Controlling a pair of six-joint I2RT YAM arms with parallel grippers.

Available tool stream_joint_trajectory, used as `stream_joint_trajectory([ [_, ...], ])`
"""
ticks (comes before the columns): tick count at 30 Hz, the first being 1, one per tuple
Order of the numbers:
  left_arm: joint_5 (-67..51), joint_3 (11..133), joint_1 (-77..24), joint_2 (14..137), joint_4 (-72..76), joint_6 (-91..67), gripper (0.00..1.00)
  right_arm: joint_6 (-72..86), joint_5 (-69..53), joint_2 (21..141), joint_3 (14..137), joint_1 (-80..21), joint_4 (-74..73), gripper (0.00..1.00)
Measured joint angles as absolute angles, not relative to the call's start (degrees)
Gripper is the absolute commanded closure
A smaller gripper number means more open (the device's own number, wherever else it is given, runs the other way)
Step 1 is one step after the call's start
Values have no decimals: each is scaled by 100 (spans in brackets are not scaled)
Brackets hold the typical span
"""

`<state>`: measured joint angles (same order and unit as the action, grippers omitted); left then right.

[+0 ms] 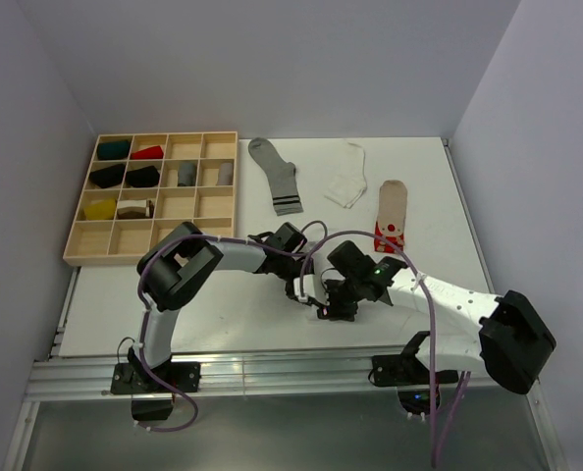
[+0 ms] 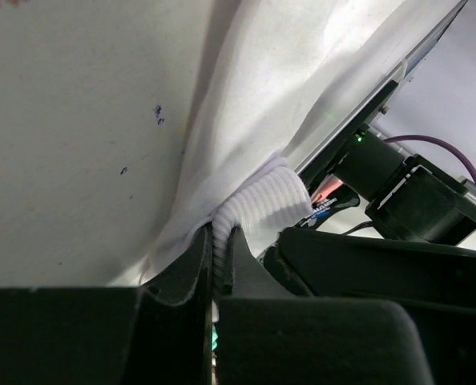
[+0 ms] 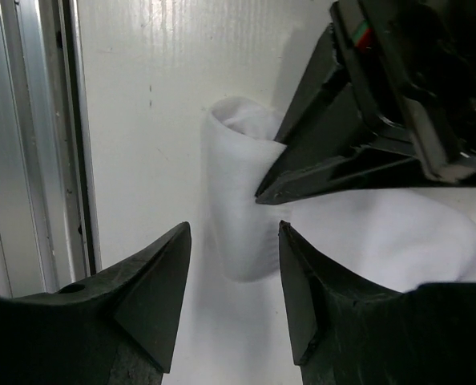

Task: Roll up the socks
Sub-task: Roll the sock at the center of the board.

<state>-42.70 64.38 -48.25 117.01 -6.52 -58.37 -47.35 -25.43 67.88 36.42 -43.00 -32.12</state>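
A white sock [image 2: 264, 199] lies near the table's front edge. My left gripper [image 2: 219, 234] is shut on its ribbed cuff, which is pinched upright between the fingers. In the right wrist view the sock [image 3: 240, 192] shows a rolled, folded-over end. The left gripper's fingers [image 3: 342, 152] press on the sock from the upper right. My right gripper [image 3: 234, 234] stands open, its tips on either side of that rolled end. From above, both grippers [image 1: 323, 299] meet over the sock and hide most of it.
At the back lie a grey sock with black stripes [image 1: 277, 175], a short white sock [image 1: 347, 174] and a beige sock with a red-and-white end [image 1: 391, 214]. A wooden compartment tray [image 1: 213, 204] holding rolled socks stands back left. The metal table rail [image 3: 30, 144] is close by.
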Motion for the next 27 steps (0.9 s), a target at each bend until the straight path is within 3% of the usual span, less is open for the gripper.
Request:
stream_joint_trajectory([
  [7, -4305, 6464, -4816, 11727, -672, -5843, 100, -4652, -2246, 7220, 3605, -4613, -2991, 50],
  [10, -4305, 6464, -4814, 11727, -674, -5865, 100, -4606, -2112, 7258, 3597, -4652, -2862, 63],
  [12, -4303, 6462, -4805, 11727, -676, -5902, 95, -4558, -2053, 7299, 3590, -4652, -2794, 73],
  [15, -4294, 6431, -4779, 11721, -657, -5942, 84, -4477, -2021, 7301, 3522, -4652, -2663, 80],
  [20, -4191, 6410, -4659, 11651, -794, -5894, 67, -4440, -1979, 7273, 3380, -4654, -2307, 82],
  [27, -3868, 6445, -4410, 11382, -1041, -5682, 58, -4445, -1894, 7312, 3319, -4665, -1883, 84],
])
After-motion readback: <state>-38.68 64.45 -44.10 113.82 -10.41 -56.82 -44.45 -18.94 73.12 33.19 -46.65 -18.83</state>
